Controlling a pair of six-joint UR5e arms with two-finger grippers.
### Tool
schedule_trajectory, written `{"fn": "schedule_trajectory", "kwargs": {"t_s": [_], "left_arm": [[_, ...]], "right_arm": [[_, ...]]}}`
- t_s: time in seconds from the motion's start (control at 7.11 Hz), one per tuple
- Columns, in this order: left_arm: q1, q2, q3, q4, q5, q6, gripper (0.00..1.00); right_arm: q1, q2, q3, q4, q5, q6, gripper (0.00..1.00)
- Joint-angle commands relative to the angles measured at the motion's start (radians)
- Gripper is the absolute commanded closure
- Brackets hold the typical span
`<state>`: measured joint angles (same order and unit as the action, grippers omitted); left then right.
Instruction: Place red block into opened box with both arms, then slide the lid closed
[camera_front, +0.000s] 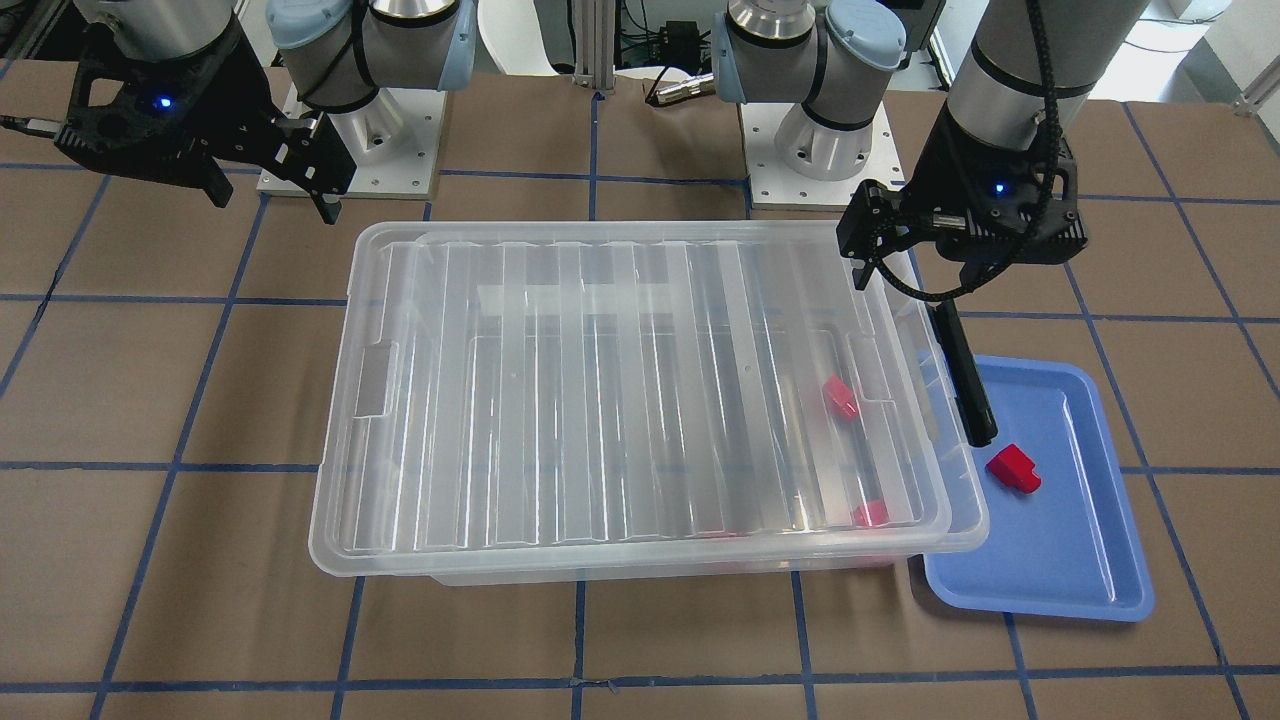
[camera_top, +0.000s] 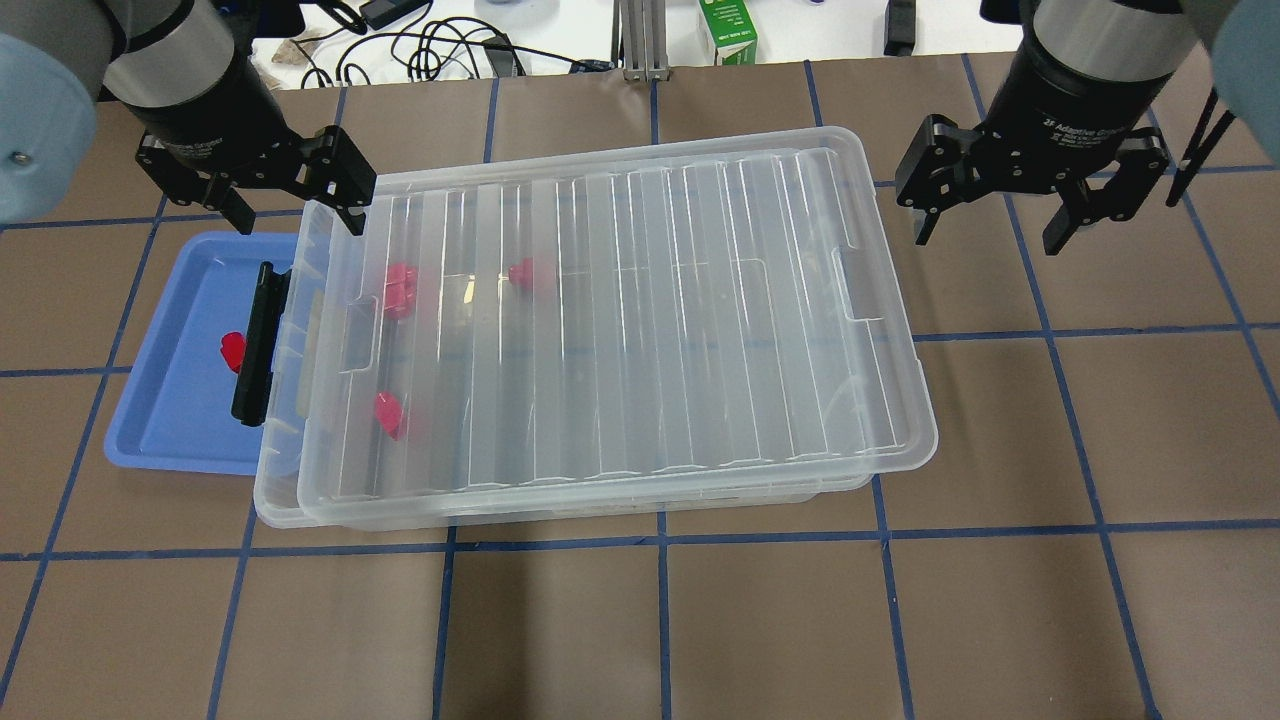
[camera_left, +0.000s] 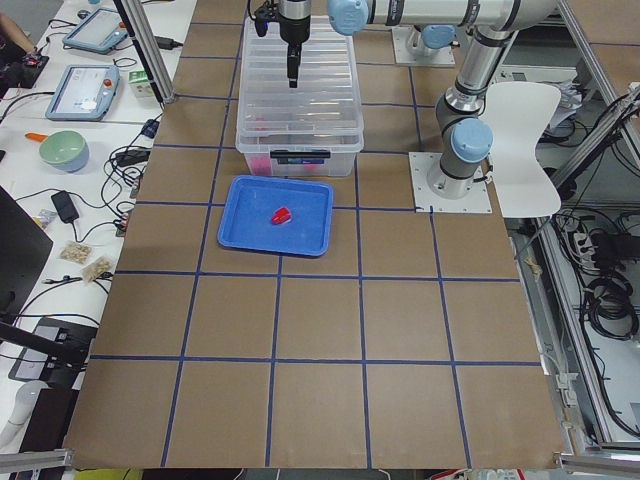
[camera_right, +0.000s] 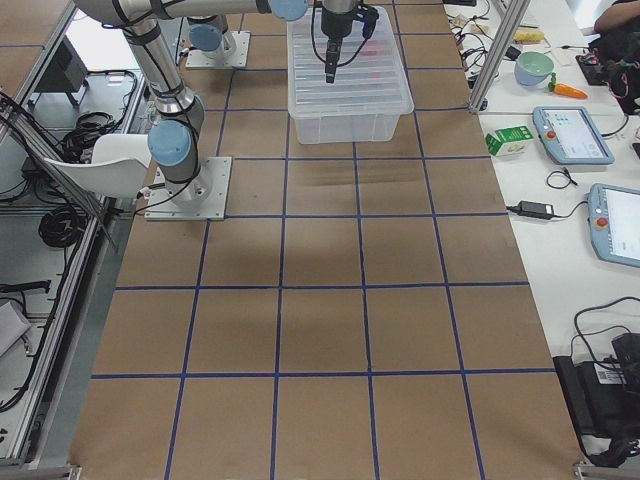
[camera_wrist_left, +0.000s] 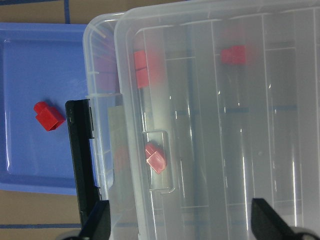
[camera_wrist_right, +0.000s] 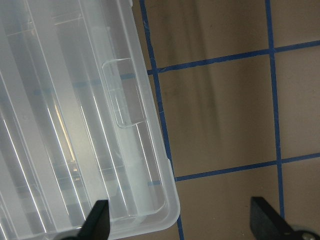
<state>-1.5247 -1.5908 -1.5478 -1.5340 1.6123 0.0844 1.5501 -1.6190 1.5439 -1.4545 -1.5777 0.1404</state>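
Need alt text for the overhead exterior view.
A ribbed clear plastic lid covers nearly all of a large clear plastic box, with small red blocks showing through near its left end. Another red block lies on a blue tray beside that end; the left end effector and right end effector hover open and empty.

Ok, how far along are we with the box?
Done: at least three red blocks lie in the box, seen through the lid. The lid covers nearly all of it, shifted toward the robot's right, so a narrow strip by the blue tray is uncovered. In hand: nothing; the left gripper and right gripper hang open and empty. Left: open the lid, put the tray's red block in the box, then slide the lid fully shut. The block still to be placed sits on the tray.
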Motion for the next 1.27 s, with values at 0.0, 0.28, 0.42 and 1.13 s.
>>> {"fn": "schedule_trajectory", "kwargs": {"t_s": [0.0,0.28,0.42,1.13], "left_arm": [[0.000,0.000,0.000,0.000,-0.002,0.000,0.00],[0.001,0.000,0.000,0.000,-0.002,0.002,0.00],[0.000,0.002,0.000,0.000,-0.002,0.000,0.00],[0.012,0.009,0.011,-0.003,-0.002,0.053,0.00]], "right_arm": [[0.001,-0.001,0.004,0.000,-0.001,0.001,0.00],[0.002,-0.010,0.007,0.000,-0.002,-0.001,0.00],[0.002,-0.009,0.010,0.000,-0.002,-0.001,0.00],[0.002,0.158,0.012,-0.109,0.004,-0.004,0.00]]}}
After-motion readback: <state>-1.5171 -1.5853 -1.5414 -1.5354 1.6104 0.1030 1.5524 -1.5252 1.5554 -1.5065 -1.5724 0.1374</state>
